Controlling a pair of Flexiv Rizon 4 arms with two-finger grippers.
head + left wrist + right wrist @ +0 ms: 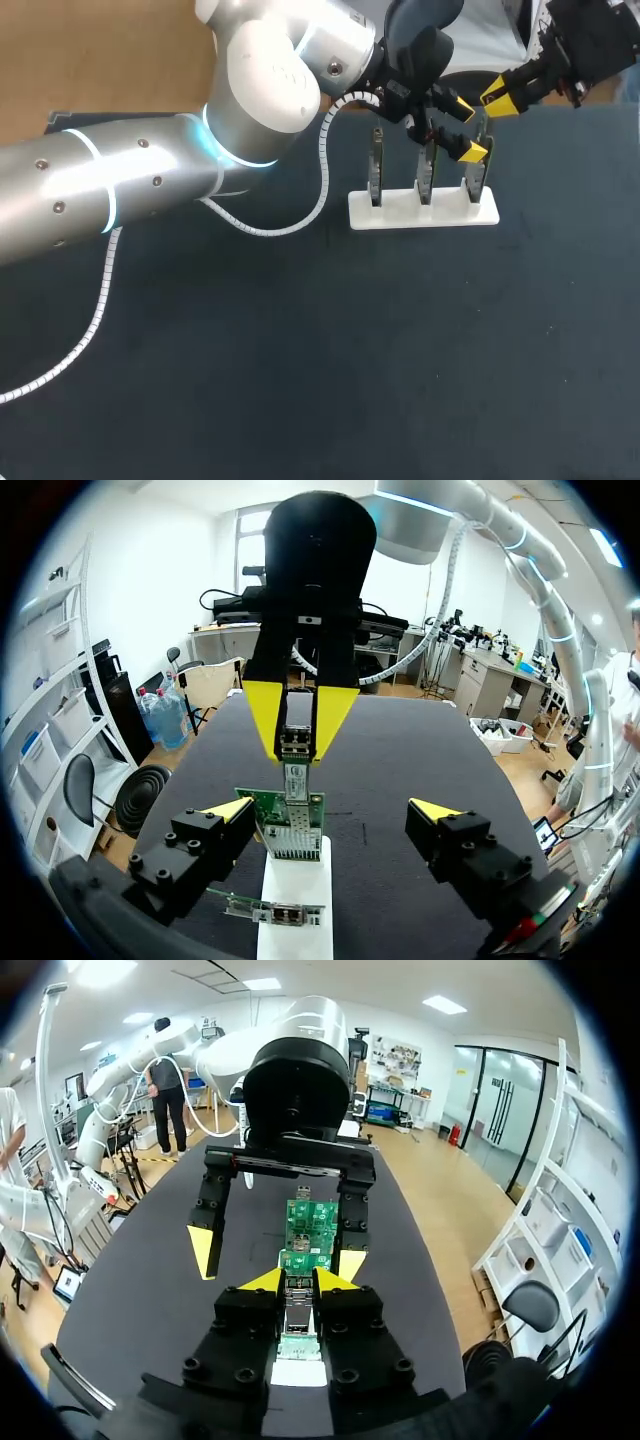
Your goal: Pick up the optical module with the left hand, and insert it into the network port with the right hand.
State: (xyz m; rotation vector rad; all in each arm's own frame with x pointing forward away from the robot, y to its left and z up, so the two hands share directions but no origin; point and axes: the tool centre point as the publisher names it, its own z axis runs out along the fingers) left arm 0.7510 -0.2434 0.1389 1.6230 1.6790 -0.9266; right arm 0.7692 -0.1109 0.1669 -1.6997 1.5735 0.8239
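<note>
In the head view, circuit boards [425, 175] are held upright by a white stand [420, 212] on the dark desk [300, 380], presumably for port access. In the left wrist view, the left gripper [333, 810] is spread wide either side of one board, gripping nothing, while the optical module [297, 742] is pinched by the right gripper [298, 758] at the network port [294, 780]. In the right wrist view, that narrow grip is seen aligned with the board, apparently for insertion.

Dark tabletop [300, 380] w/ a white slotted rack [400, 216] standing near its far edge, right of centre.
</note>
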